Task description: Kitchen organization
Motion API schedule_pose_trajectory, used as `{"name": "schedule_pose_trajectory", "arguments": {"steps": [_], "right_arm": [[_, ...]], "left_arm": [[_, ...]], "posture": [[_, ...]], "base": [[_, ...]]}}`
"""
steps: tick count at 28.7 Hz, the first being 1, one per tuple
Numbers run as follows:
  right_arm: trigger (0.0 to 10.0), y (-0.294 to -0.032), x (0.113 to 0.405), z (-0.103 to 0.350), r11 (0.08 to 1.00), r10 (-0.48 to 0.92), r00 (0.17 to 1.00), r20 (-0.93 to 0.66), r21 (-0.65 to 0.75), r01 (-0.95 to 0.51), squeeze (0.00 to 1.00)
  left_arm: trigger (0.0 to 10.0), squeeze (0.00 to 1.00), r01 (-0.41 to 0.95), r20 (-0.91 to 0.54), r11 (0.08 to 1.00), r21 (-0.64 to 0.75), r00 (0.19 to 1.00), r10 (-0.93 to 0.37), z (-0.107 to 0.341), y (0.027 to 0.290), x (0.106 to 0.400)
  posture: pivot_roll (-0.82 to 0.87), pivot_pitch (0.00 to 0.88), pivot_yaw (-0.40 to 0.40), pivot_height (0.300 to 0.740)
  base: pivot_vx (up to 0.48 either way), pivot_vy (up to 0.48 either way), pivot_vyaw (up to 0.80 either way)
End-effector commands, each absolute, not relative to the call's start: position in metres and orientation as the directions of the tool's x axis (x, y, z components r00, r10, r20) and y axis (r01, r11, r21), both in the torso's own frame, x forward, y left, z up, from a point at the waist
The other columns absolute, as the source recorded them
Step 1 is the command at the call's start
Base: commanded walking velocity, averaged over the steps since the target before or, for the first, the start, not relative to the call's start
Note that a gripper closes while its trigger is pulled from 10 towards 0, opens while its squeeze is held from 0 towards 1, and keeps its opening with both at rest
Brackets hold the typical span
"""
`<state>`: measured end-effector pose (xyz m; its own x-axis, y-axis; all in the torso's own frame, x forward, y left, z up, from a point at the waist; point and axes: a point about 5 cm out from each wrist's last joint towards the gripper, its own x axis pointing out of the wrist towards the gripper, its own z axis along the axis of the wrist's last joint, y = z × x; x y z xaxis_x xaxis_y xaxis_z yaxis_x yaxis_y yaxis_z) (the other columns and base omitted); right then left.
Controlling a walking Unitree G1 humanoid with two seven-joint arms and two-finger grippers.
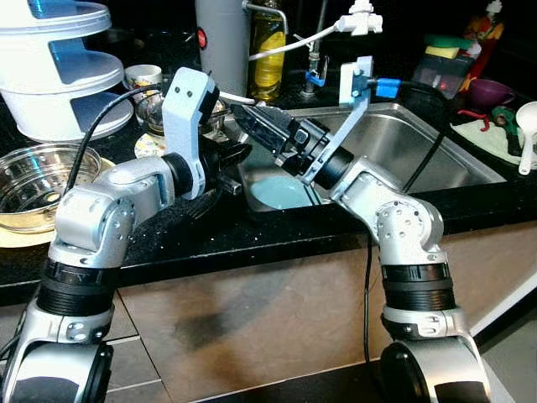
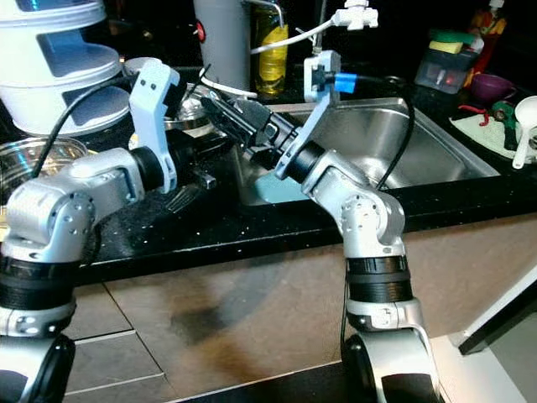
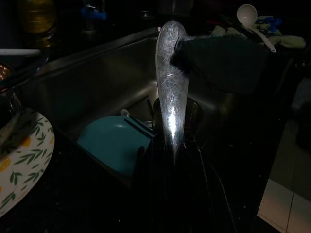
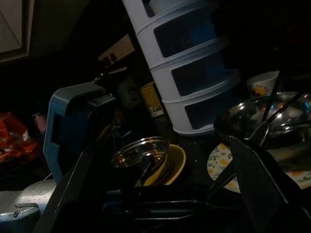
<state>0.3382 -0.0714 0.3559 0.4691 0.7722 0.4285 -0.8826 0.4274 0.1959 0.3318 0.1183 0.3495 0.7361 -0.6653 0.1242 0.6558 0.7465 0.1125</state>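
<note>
Left eye view: both arms meet over the counter at the sink's corner, near a teal plate.

Left wrist view: left claw grips a fork.

Right wrist view: right claw spread wide. Likely a handover; next, close on the fork.

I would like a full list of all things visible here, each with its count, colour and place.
Sink: one, steel, set in the black counter.
Plate: one, light blue, in the sink's left end.
Tiered rack: one, white and blue, far left of the counter.
Steel bowls: two, one on a yellow plate, one on a patterned plate, near the rack.
Oil bottle: one, yellow, behind the sink.
Ladle: one, white, right of the sink.
Fork: one, silver, in the left hand.
Left hand: holds the fork.
Right hand: over the sink's left edge.
</note>
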Motion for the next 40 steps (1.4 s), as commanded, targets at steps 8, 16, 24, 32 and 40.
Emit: {"name": "schedule_pose_trajectory", "arguments": {"steps": [8,16,24,32,40], "right_arm": [[10.0,-0.078,0.346,0.355,0.484,0.717,0.553,0.424,0.269,-0.833,0.0],[10.0,-0.105,0.361,0.363,0.6,0.58,0.678,0.452,0.325,-0.731,0.0],[10.0,-0.091,0.355,0.359,0.535,0.624,0.646,0.439,0.362,-0.763,0.0],[10.0,-0.075,0.351,0.355,0.463,0.661,0.611,0.435,0.404,-0.789,0.0],[10.0,-0.073,0.352,0.349,0.469,0.672,0.62,0.405,0.414,-0.78,0.0]], "left_arm": [[0.0,0.0,0.652,0.149,0.746,0.137,0.731,-0.666,0.351,0.118,0.329],[0.0,0.0,0.599,0.155,0.788,0.142,0.773,-0.615,0.353,0.132,0.331],[0.0,0.0,0.651,0.148,0.75,0.122,0.735,-0.662,0.349,0.119,0.328],[0.0,0.0,0.676,0.134,0.728,0.114,0.716,-0.685,0.345,0.111,0.327],[0.0,0.0,0.689,0.132,0.716,0.114,0.704,-0.698,0.344,0.109,0.325]], "posture": [[0.03,0.165,-0.009,0.74],[0.03,0.167,-0.01,0.74],[0.03,0.167,-0.011,0.74],[0.04,0.172,-0.012,0.74],[0.04,0.173,-0.014,0.74]], "base": [[0.0,0.0,0.0],[0.0,0.0,0.0],[0.0,0.0,0.0],[0.0,0.0,0.0],[0.0,0.0,0.0]]}}
